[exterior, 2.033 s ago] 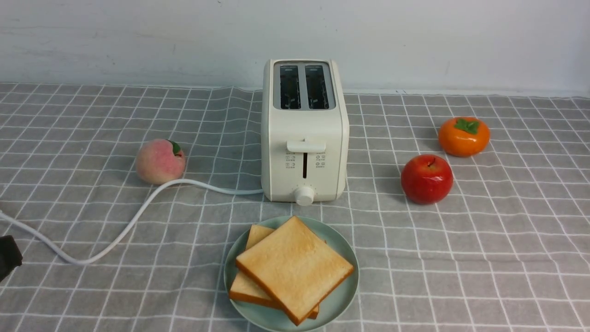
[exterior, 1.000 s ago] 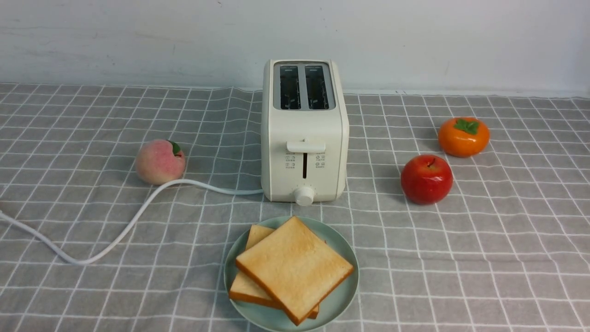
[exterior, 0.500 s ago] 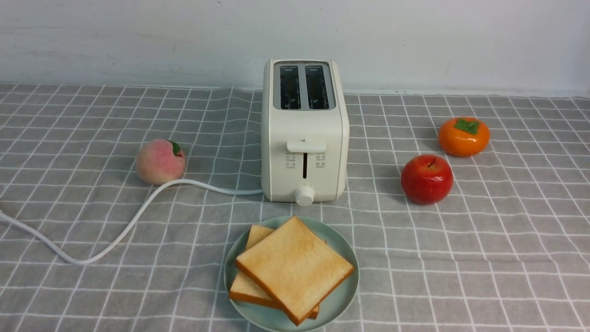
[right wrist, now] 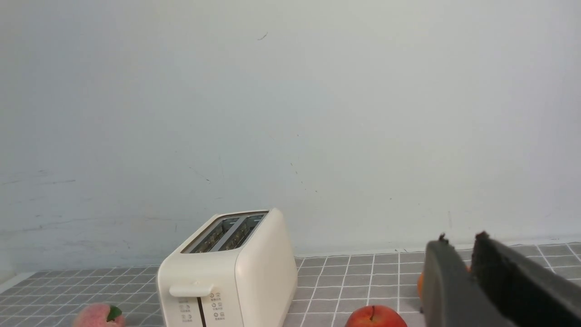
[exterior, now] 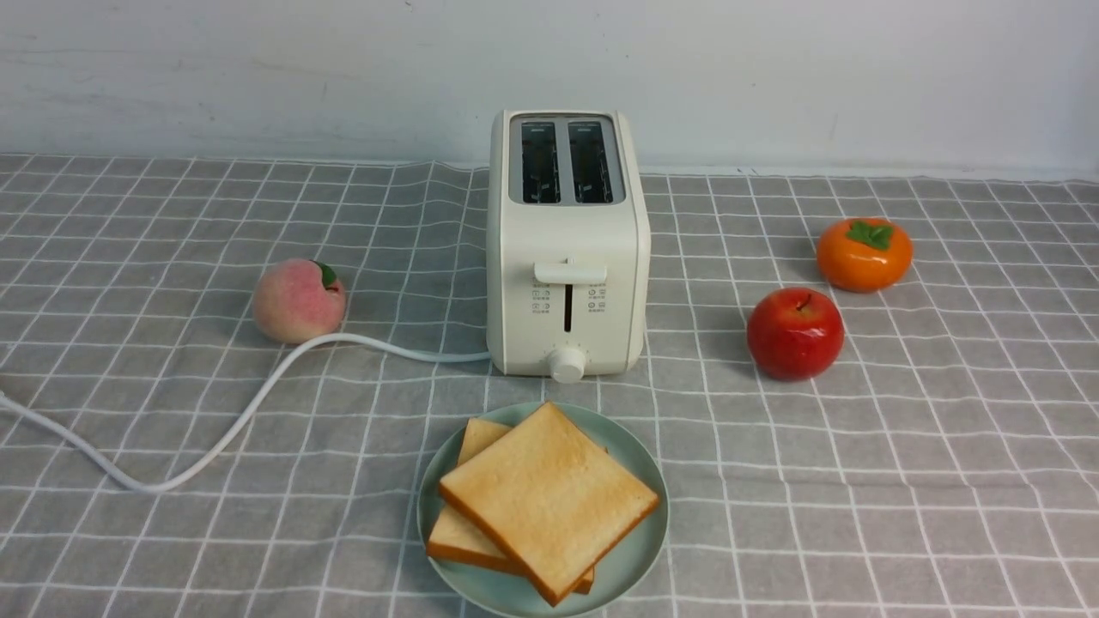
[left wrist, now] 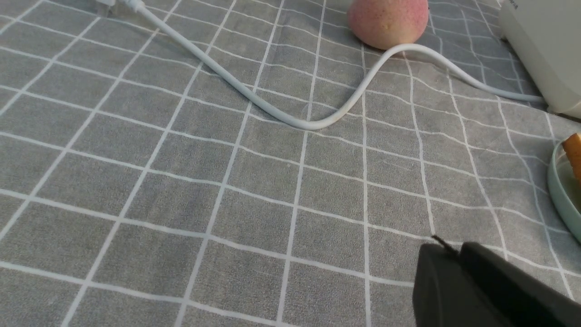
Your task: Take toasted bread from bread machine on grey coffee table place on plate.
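front view shows you the 2 slices of toasted bread [exterior: 548, 498] stacked flat on the plate [exterior: 640, 562], the upper slice turned askew over the lower; the plate sits on the grey coffee table [exterior: 901, 481] just in front of the bread machine [exterior: 567, 245], whose 2 slots stand empty with the lever up; a peach [exterior: 298, 300] lies to the left of the machine, touching the white cord [exterior: 258, 399]; a red apple [exterior: 795, 333] and an orange persimmon [exterior: 863, 253] sit to the right, well apart from the plate; left wrist view gives you the left gripper [left wrist: 454, 250] above bare cloth near the plate rim, fingers pressed together, holding nothing; right wrist view gives you the right gripper [right wrist: 460, 240] raised high, a narrow gap between its fingers, nothing in it.
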Tool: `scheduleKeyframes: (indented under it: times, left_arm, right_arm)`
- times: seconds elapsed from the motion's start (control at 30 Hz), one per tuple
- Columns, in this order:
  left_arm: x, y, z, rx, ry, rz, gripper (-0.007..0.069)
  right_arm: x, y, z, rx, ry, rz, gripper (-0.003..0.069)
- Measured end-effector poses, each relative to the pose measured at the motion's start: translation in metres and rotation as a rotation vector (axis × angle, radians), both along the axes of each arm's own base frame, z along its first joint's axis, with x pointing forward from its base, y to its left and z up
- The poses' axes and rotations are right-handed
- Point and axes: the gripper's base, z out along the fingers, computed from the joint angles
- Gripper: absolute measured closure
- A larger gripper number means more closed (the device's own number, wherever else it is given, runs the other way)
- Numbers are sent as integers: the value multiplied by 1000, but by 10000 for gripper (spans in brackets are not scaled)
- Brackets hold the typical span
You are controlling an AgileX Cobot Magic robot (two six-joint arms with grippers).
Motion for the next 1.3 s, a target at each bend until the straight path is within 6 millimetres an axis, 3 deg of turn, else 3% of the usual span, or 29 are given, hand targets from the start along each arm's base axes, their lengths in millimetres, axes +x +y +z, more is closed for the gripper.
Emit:
scheduleKeyframes:
  times: [0.2,0.27,0.4,0.57,1.3]
  left_arm:
    - [0,0,0,0,0,0,582]
    - [0,0,0,0,0,0,580]
    - [0,0,0,0,1,0,575]
    - [0,0,0,0,1,0,568]
    - [0,0,0,0,4,0,549]
  right_arm:
    - [0,0,-2,-14,6,-8,555]
    - [3,-1,-12,-45,55,-43,552]
    - [14,-3,-49,-82,210,-120,552]
    - [22,-8,-116,-102,489,-215,548]
    - [21,-10,-119,-98,516,-247,524]
